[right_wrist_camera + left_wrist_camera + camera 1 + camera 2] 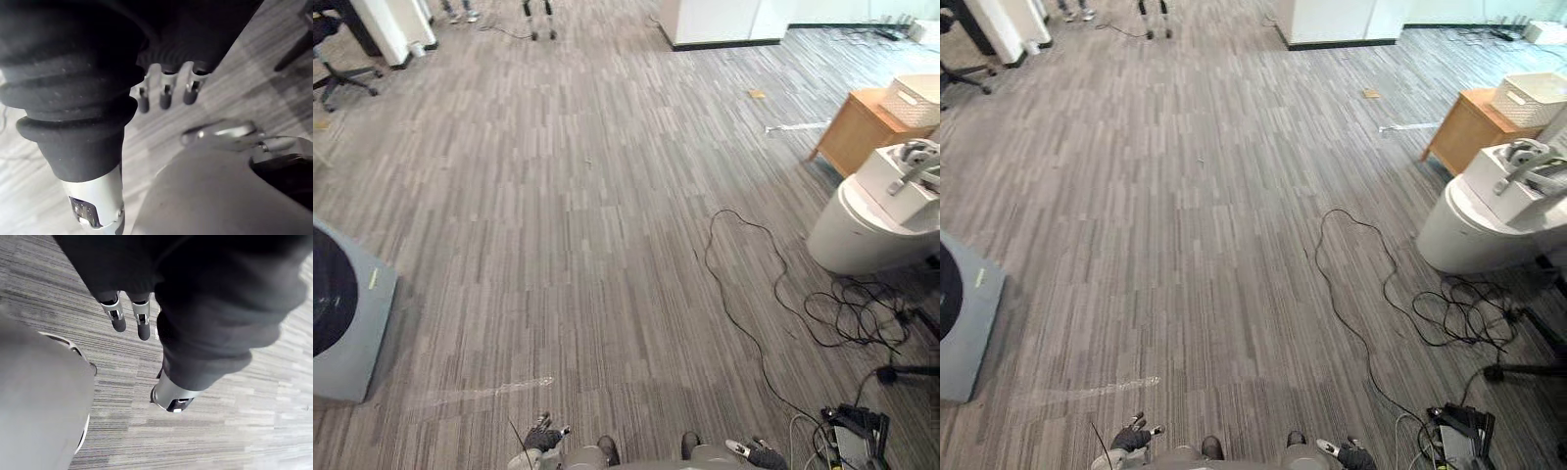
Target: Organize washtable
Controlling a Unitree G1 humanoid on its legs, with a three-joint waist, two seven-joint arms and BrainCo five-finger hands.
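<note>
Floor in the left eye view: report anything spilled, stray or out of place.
A pale smeared streak crosses the carpet close ahead, like a dried spill or tape residue. A small tan scrap lies loose farther off, near the wooden cabinet.

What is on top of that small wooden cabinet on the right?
A white slatted basket sits on the wooden cabinet. Its walls hide whatever may be inside, and the part of the cabinet top beneath it is covered.

A grey striped carpet floor [558,196] is pictured. A grey platform [372,343] is set at its left, a wooden cabinet [862,122] and white washtable [862,240] at its right.
</note>
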